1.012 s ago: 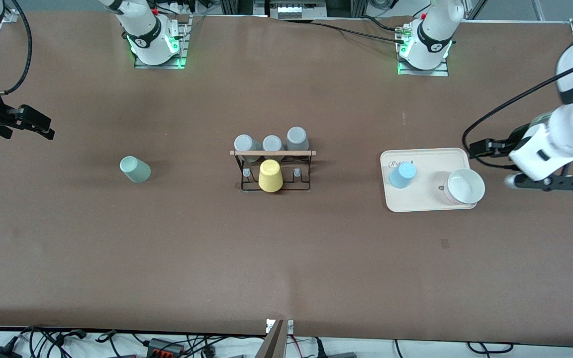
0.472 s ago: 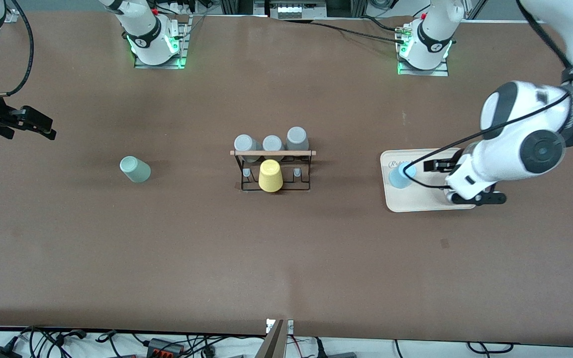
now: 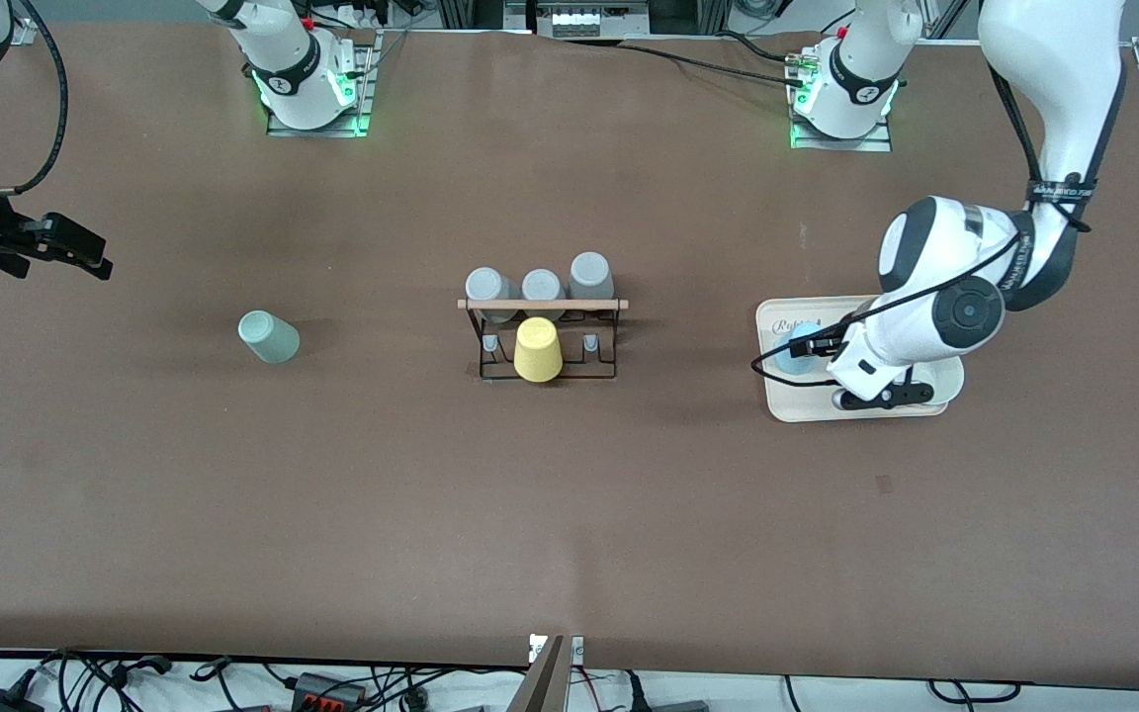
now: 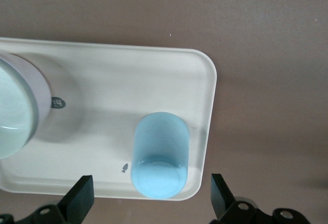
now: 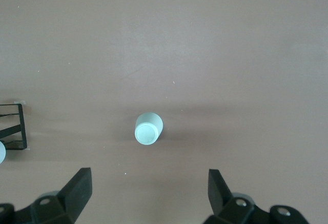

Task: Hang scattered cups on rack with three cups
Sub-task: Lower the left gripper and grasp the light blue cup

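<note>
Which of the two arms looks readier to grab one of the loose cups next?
The left. Its pincer hangs open right over the light blue cup on the cream tray, fingers on either side. The right pincer, also open, waits above the table with the mint-green cup well below it.

We see a brown table (image 3: 569,494) carrying three items directly on its surface. The black wire rack (image 3: 542,336) with its wooden rod stands near the middle. The mint-green cup (image 3: 269,336) stands upside down toward the right arm's end, well apart from the rack. The cream tray (image 3: 856,407) lies toward the left arm's end. All three sit at about the same distance from the front camera.
</note>
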`<move>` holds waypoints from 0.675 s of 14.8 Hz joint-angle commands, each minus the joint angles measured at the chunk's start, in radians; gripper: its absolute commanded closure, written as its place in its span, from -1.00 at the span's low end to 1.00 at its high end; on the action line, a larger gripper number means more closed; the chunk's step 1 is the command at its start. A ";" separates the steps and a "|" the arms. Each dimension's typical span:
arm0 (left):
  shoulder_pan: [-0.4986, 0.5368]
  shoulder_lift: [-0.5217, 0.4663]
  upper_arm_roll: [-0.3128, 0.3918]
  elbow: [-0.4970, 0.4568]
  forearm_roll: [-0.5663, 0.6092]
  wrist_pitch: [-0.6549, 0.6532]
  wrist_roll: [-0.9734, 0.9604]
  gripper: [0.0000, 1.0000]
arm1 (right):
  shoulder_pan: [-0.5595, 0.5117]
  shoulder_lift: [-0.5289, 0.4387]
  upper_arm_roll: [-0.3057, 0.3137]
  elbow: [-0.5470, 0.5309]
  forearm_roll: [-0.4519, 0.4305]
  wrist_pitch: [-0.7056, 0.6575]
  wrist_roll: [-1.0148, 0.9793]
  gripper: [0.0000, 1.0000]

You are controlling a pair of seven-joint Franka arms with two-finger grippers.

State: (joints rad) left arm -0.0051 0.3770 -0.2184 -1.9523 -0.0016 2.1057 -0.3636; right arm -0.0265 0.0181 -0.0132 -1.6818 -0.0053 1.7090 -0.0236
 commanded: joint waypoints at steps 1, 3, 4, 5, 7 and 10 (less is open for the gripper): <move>0.008 -0.033 -0.012 -0.089 -0.012 0.082 -0.015 -1.00 | -0.010 -0.009 0.007 -0.007 -0.010 0.004 -0.019 -1.00; 0.008 -0.033 -0.012 -0.131 -0.011 0.135 -0.012 -1.00 | -0.007 -0.010 0.007 -0.007 -0.010 -0.002 -0.019 -1.00; 0.008 -0.033 -0.012 -0.146 -0.012 0.158 -0.012 -1.00 | -0.007 -0.010 0.007 -0.007 -0.010 -0.002 -0.019 -1.00; 0.007 -0.033 -0.012 -0.158 -0.012 0.181 -0.014 -1.00 | -0.007 -0.010 0.007 -0.007 -0.010 -0.002 -0.019 -1.00; 0.005 -0.033 -0.012 -0.169 -0.011 0.201 -0.015 -1.00 | -0.009 -0.010 0.007 -0.009 -0.010 -0.005 -0.019 -1.00; -0.001 -0.030 -0.012 -0.172 -0.011 0.201 -0.015 -0.86 | -0.012 -0.009 0.007 -0.009 -0.010 -0.005 -0.019 -1.00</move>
State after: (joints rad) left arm -0.0053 0.3765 -0.2242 -2.0954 -0.0016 2.2922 -0.3712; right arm -0.0266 0.0181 -0.0132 -1.6818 -0.0053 1.7088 -0.0238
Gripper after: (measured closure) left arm 0.026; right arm 0.000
